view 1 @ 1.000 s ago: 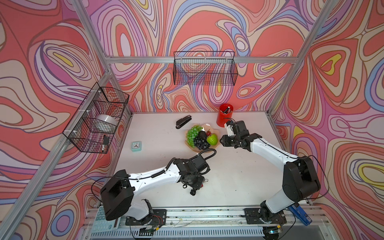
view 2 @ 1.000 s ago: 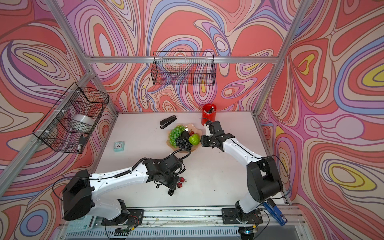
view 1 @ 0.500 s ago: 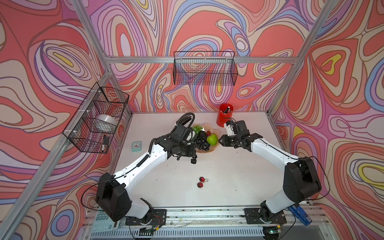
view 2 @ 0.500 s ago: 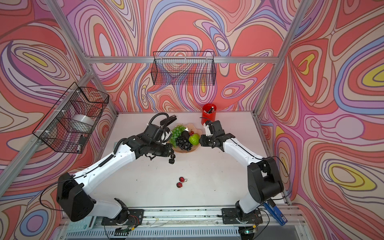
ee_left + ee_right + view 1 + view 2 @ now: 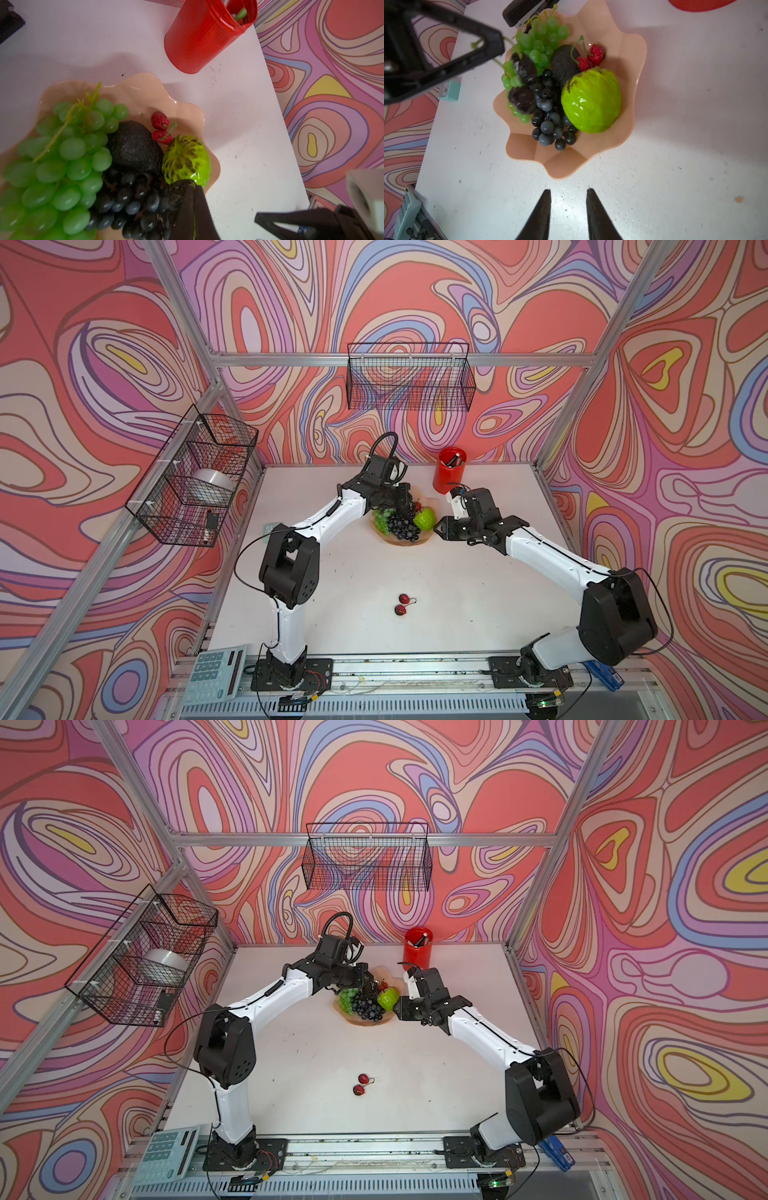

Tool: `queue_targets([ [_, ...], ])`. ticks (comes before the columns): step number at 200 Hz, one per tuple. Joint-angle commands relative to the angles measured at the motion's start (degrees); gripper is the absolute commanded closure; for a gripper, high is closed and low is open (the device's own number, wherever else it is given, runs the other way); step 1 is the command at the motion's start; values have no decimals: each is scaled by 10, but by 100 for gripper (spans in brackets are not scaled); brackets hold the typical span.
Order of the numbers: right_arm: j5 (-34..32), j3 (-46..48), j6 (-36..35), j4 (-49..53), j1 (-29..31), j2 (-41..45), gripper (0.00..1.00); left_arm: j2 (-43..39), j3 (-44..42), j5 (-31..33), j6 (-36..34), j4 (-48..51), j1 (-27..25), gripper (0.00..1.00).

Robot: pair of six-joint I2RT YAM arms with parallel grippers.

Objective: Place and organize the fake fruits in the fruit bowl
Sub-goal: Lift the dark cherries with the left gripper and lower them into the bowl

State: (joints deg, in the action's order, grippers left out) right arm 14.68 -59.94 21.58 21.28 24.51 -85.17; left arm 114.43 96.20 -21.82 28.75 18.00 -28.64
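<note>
Left gripper (image 5: 188, 187), fingers pinched on blackberries (image 5: 524, 69), hangs over the bowl (image 5: 564, 166). Right gripper (image 5: 569, 195) sits beside it, fingers apart, empty. Two cherries (image 5: 403, 598) lie on the table (image 5: 457, 593), probably light and slick, best pinched by the stem.

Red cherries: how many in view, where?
4. Two red stemmed plastic cherries lie in the peach-pink wavy-rimmed bowl; two more sit on the white table toward its front edge. Others may be hidden.

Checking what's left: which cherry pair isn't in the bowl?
The cherry pair lying alone on the table, well apart from the peach bowl; the other pair sits inside it.
</note>
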Motion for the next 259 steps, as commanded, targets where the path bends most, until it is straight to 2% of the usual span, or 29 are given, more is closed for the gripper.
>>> queue_targets([
  [1, -8, 9, 7, -11, 10, 4, 68, 39, 34, -7, 9, -58, 10, 100],
  [69, -4, 23, 5, -14, 14, 16, 68, 129, 113, 18, -4, -37, 30, 100],
  [137, 3, 19, 8, -20, 14, 5, 68, 139, 114, 2, 7, -43, 31, 77],
  [177, 2, 4, 9, -12, 21, 6, 68, 113, 111, 0, 4, -46, 31, 74],
  [214, -15, -9, 12, 11, 54, 15, 68, 62, 87, 11, -1, -38, 30, 73],
  [243, -34, 0, 22, 23, 89, 26, 68, -6, 25, 19, 1, -43, 31, 65],
  [259, -48, 9, 35, 28, 105, 33, 68, -41, -3, 24, 1, -8, 31, 60],
])
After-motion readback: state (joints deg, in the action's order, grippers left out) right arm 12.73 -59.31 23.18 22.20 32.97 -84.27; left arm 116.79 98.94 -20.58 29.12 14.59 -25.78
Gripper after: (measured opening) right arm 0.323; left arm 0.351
